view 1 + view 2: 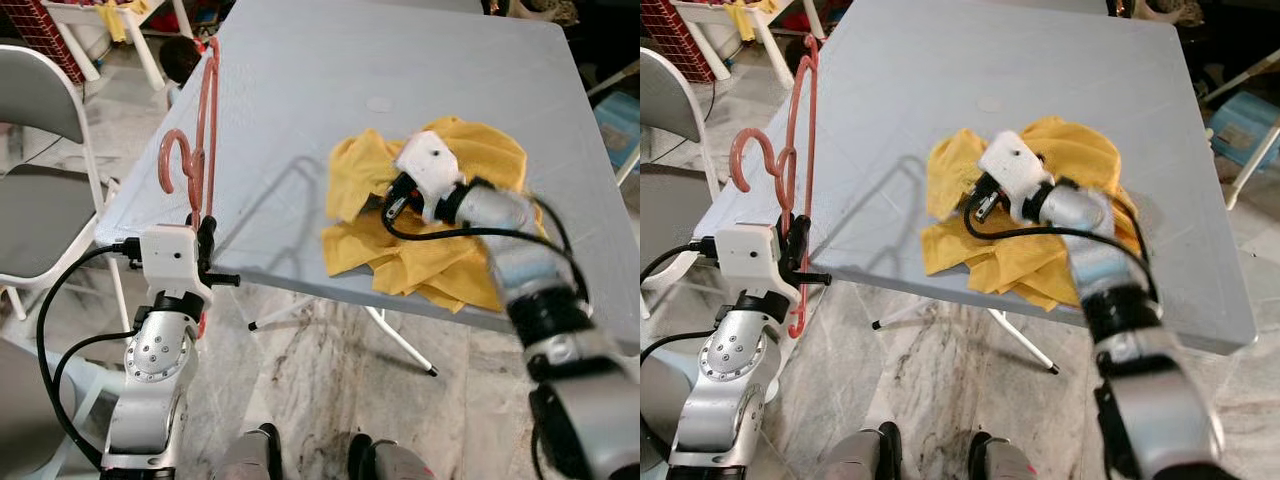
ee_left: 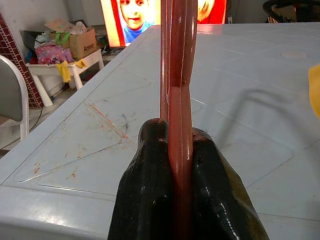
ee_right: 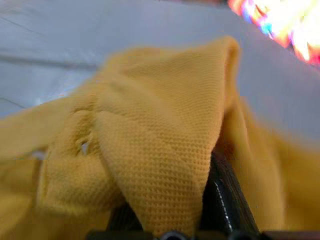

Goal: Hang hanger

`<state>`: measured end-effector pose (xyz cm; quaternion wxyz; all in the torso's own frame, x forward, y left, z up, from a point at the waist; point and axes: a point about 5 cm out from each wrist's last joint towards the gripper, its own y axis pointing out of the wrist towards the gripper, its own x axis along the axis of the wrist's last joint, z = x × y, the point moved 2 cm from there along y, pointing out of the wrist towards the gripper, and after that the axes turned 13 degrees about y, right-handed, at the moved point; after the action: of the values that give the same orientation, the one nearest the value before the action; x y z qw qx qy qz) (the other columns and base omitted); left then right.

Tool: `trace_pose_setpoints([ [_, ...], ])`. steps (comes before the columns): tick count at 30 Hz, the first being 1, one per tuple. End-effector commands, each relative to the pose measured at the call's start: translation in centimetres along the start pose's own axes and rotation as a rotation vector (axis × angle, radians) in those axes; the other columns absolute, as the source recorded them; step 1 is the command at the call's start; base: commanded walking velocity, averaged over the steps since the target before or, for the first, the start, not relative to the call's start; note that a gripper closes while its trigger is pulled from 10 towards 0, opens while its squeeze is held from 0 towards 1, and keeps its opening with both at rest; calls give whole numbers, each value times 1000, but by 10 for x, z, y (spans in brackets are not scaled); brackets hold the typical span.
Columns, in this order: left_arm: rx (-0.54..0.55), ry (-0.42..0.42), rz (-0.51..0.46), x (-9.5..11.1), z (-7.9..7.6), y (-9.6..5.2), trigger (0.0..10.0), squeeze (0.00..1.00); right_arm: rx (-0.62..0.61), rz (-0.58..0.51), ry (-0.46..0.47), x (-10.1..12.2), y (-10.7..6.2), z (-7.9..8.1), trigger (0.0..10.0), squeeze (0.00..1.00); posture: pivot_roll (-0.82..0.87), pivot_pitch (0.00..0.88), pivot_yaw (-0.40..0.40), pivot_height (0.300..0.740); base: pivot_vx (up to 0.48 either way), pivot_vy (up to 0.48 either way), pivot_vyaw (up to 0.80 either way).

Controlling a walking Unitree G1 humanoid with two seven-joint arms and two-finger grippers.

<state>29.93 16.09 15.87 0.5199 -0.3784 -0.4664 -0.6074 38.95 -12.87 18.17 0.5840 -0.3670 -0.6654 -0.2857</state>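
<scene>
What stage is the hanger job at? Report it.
Done: the left tool is shut on the red hanger, held upright at the table edge. In hand: the right tool is pinching a fold of the yellow shirt crumpled on the table. Left: the shirt is not on the hanger, and nothing is hung yet.

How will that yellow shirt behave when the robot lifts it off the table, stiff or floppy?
Probably floppy: the shirt lies crumpled in soft folds on the table. It looks like light knit cloth, so it should drape and hang down from the right gripper, which has a fold pinched. It may drag or snag on the table edge as it rises.
</scene>
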Motion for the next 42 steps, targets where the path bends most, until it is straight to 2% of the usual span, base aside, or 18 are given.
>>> trace_pose_setpoints([
  [1,-14,-8,70,-15,-3,-2,10000,0,-65,-7,63,-9,-7,-3,10000,0,0,184,1,740,0,0,0],
  [2,-15,-9,69,-16,-4,-2,10000,0,-80,-28,114,-12,-9,-1,4471,0,-6,182,3,740,0,0,0],
  [4,-15,-10,69,-16,-4,-1,10000,0,-92,-43,151,-14,-11,1,4471,0,-6,182,3,740,0,0,0],
  [5,-16,-12,68,-16,-4,-1,10000,0,-114,-54,188,-16,-13,1,0,0,-15,180,6,740,0,0,0],
  [9,-27,-18,61,-15,-8,2,10000,0,-174,-54,286,-20,-14,9,0,0,-25,180,10,740,0,0,0],
  [14,-34,-23,59,-16,-10,4,10000,0,-193,-85,287,-12,-16,15,0,0,-39,178,14,740,0,0,0],
  [17,-35,-26,59,-16,-11,4,10000,0,-251,-190,285,3,-23,10,0,0,-47,177,9,740,0,0,0],
  [18,-35,-28,59,-17,-12,5,10000,0,-284,-236,276,8,-28,7,6627,0,-48,179,8,740,0,0,0],
  [19,-34,-29,59,-16,-12,5,10000,0,-346,-293,263,15,-35,0,10000,0,-49,179,9,740,0,0,0],
  [22,-33,-30,59,-17,-12,5,10000,0,-382,-319,275,18,-42,-5,10000,0,-50,179,10,740,0,0,0],
  [23,-32,-29,59,-17,-12,5,10000,0,-382,-316,283,18,-43,-5,10000,1000,-50,179,10,740,0,0,0],
  [26,-32,-27,61,-18,-11,5,10000,0,-337,-280,276,15,-43,1,10000,1000,-53,180,14,740,0,0,0],
  [32,-39,-29,57,-17,-13,6,10000,0,-149,-55,154,-7,-37,26,10000,1000,-62,179,16,740,0,0,0],
  [33,-40,-29,57,-18,-13,6,10000,0,-147,-53,145,-7,-37,27,10000,875,-62,179,16,740,0,0,0],
  [34,-41,-30,57,-18,-14,6,10000,0,-157,-59,152,-6,-36,26,10000,0,-63,178,14,740,0,0,0],
  [37,-42,-32,56,-18,-14,7,10000,0,-183,-73,172,-4,-35,26,10000,0,-63,177,13,740,0,0,0],
  [38,-40,-33,56,-18,-14,7,10000,0,-182,-90,218,-2,-34,28,0,0,-63,177,13,740,0,0,0],
  [42,-36,-35,57,-18,-14,7,10000,0,-187,-85,254,-2,-33,32,0,0,-61,175,11,740,0,0,0],
])
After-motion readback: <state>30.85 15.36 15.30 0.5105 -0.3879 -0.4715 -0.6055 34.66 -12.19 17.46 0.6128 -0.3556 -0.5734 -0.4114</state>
